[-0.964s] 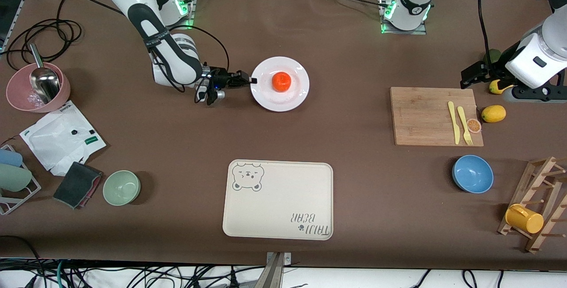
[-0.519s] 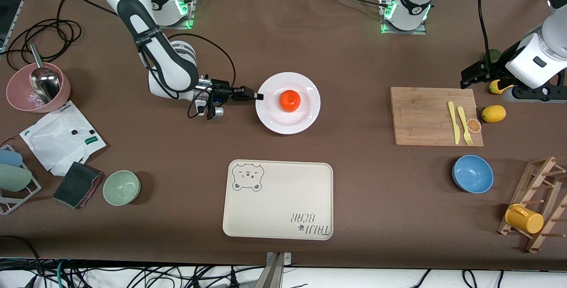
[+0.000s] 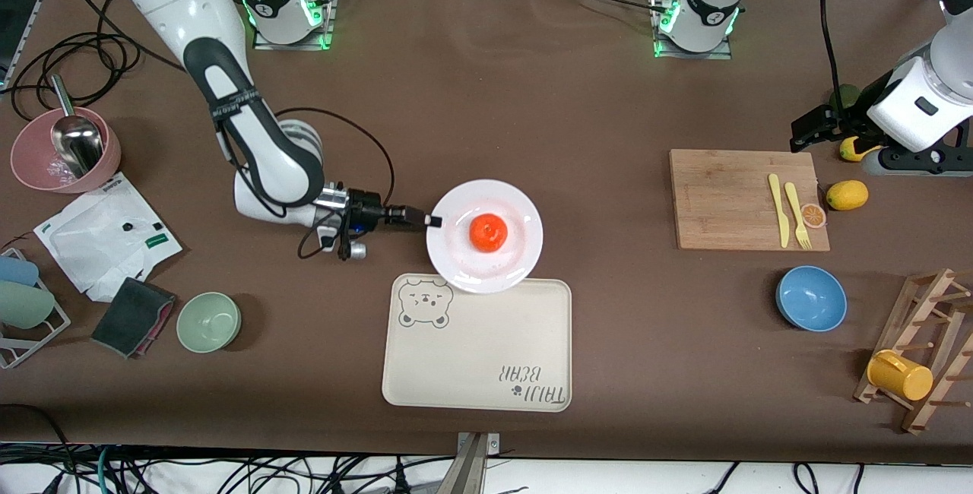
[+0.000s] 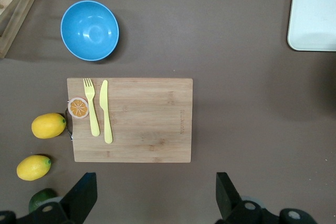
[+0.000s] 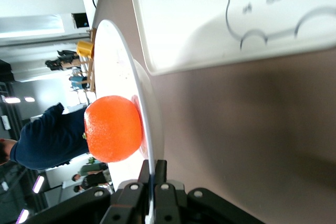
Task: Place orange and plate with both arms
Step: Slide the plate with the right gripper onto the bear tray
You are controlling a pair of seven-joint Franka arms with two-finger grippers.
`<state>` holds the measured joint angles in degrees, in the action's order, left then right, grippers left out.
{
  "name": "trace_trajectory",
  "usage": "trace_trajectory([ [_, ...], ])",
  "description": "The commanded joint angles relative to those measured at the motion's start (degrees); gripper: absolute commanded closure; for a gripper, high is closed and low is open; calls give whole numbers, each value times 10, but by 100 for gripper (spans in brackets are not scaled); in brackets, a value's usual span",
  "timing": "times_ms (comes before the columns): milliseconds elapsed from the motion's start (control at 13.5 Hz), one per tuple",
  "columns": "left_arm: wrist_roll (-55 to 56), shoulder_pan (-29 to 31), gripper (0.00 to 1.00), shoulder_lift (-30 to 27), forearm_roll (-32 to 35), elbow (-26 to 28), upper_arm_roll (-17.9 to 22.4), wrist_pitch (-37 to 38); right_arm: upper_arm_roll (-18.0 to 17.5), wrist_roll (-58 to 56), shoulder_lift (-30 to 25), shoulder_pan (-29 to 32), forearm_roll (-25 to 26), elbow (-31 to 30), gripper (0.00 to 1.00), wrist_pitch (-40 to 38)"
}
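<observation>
Right gripper (image 3: 432, 220) clamped; left gripper (image 4: 152, 198) spread, idle.

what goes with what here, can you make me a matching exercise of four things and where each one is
Things:
1. orange
2. plate
3. yellow fork
4. yellow mug

Places:
a. on the cutting board
b. on the wooden rack
c. on the plate
d. clamped at its rim by the right gripper, its near edge over the bear tray

Pairs: 1-c, 2-d, 3-a, 4-b

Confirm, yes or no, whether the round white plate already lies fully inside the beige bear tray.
No: the white plate, clamped at its rim by the right gripper, overlaps only the beige bear tray's edge.
</observation>
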<state>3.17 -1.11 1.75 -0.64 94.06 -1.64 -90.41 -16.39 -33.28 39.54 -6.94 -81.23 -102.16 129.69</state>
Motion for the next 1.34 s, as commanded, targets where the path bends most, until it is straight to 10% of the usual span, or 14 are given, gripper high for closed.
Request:
trace_trajectory([
  [0,-6,0,0,-3,15,-6,0,9,8,51,69,0,48,102,100,-26],
  [593,-6,0,0,-3,15,-6,0,9,46,84,180,-29,107,295,100,-27],
  [1261,-6,0,0,-3,15,-6,0,9,69,50,256,-48,106,372,100,-17],
])
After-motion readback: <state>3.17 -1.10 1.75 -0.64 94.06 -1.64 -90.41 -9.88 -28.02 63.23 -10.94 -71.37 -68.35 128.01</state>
